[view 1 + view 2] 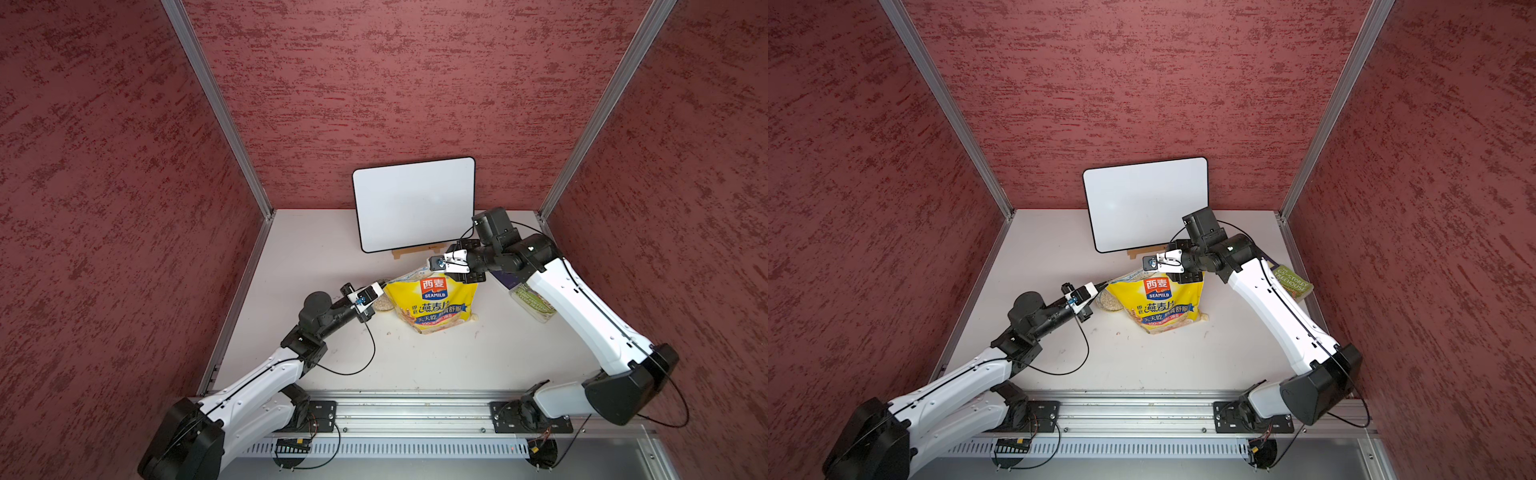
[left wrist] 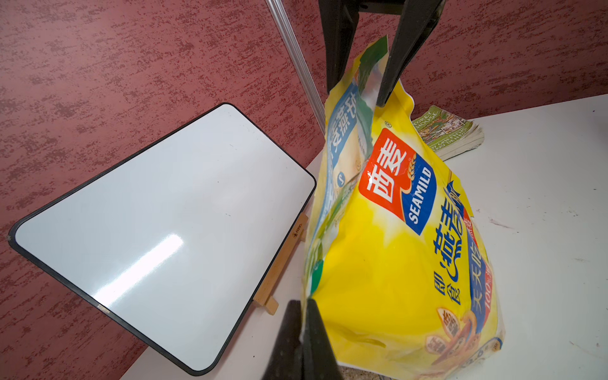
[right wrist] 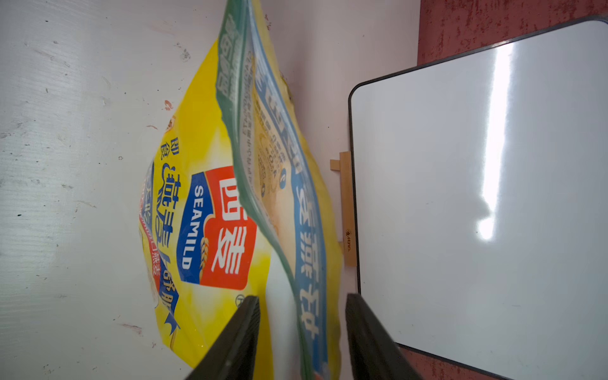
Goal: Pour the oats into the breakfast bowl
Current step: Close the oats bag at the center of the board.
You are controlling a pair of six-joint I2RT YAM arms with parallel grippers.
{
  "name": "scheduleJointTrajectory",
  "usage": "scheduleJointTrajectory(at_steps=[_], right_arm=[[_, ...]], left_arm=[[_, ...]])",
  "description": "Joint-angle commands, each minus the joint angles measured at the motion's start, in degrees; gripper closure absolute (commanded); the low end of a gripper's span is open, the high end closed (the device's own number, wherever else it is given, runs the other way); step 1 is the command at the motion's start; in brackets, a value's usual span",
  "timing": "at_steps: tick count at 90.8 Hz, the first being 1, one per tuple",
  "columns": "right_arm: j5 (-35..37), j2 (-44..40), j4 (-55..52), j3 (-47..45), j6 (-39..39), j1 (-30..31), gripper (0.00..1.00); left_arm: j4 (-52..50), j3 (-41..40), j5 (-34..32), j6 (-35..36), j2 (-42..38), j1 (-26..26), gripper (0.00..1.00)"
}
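Table (image 1: 457, 365): pale and scuffed, with a few specks near the pouch.
Whiteboard (image 1: 413, 203): blank, propped on a small wooden stand at the back wall.
Oats pouch (image 1: 432, 307): yellow, standing mid-table just in front of the whiteboard, its mouth open at the top.
Book (image 1: 1292, 283): green and lying flat, on the robot's right of the pouch, half under the right arm.
Breakfast bowl (image 1: 1099, 301): just beside the pouch on the robot's left, mostly hidden; its inside looks beige and grainy.
Left gripper (image 2: 304, 311): pinched tight on the pouch's side edge.
Right gripper (image 3: 302, 301): fingers parted, astride the pouch's top strip and not clamped.
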Motion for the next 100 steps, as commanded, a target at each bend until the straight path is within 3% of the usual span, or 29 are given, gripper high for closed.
scheduleJointTrajectory(at_steps=[1,27,33,49,58,68,81,100], right_arm=[[-2.02,1.12,-2.22,1.86,0.83,0.34,0.59],[-1.28,0.98,-1.78,1.19,0.49,0.45,0.86],[-1.11,0.75,-1.74,1.03,0.38,0.43,1.0],[-2.21,-0.29,-1.4,0.63,0.84,0.45,1.0],[-3.05,-0.49,-1.3,0.48,1.01,0.42,1.0],[-3.14,-0.87,-1.13,0.29,1.12,0.45,1.0],[-3.49,-1.29,-1.0,0.15,1.2,0.45,1.0],[-2.93,-1.5,-0.89,-0.71,1.71,0.43,1.0]], left_arm=[[3.72,-0.15,1.29,-0.67,-0.49,0.36,1.0],[4.01,-0.05,0.18,-1.87,-0.05,0.41,1.0],[4.33,-0.13,-0.51,-2.89,0.09,0.44,1.0],[5.21,-0.14,3.95,-3.15,1.76,0.44,0.63],[5.63,1.05,6.99,-2.63,4.5,0.44,0.49],[5.97,3.17,9.31,-2.43,8.13,0.44,0.48],[8.88,5.16,10.69,-2.91,12.0,0.5,0.59],[13.79,5.34,11.48,-4.52,12.8,0.58,0.58]])
